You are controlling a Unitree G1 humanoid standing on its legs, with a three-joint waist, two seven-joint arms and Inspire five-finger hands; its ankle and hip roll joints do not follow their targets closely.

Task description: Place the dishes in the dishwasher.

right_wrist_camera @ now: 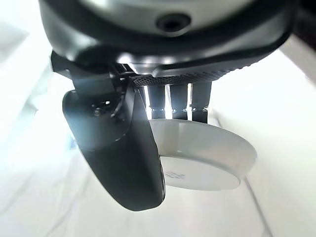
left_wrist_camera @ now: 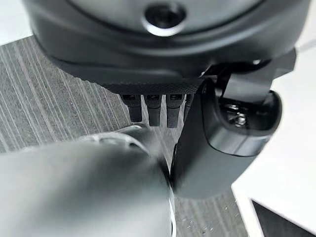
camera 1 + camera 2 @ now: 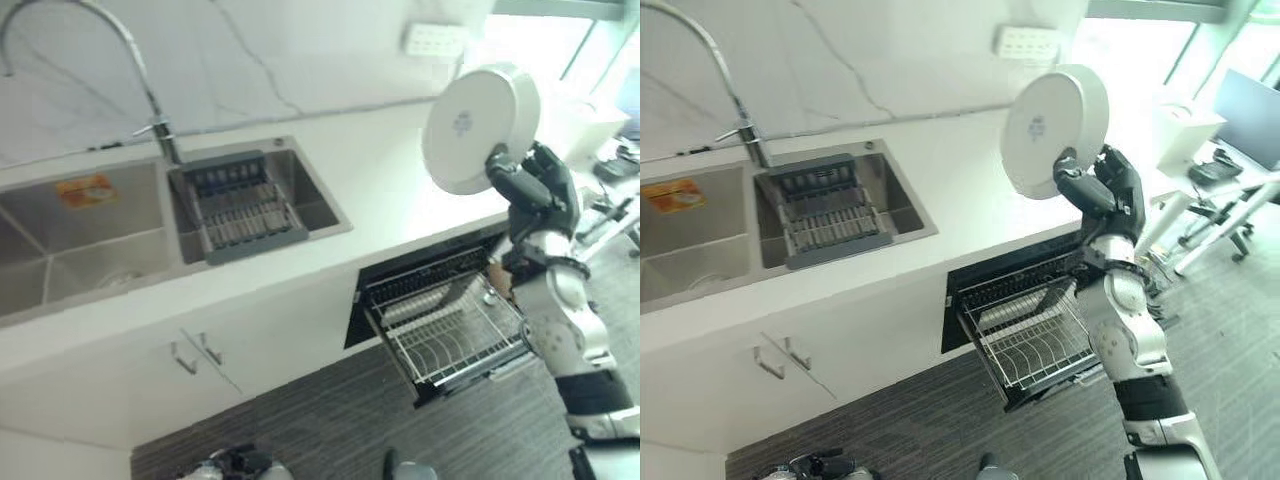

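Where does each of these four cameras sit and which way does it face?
Left eye view: on the head, looking down at the sink, counter and open dishwasher rack; right arm shows.
Right eye view: beside it, same scene; right hand holds the white plate.
Left wrist view: along the left hand toward the striped floor.
Right wrist view: along the right hand to the plate.
Three views share the plate.

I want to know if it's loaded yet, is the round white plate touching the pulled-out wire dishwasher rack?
Apart. In the right eye view the round white plate, pinched in the right hand, is above the counter, well above the wire dishwasher rack.
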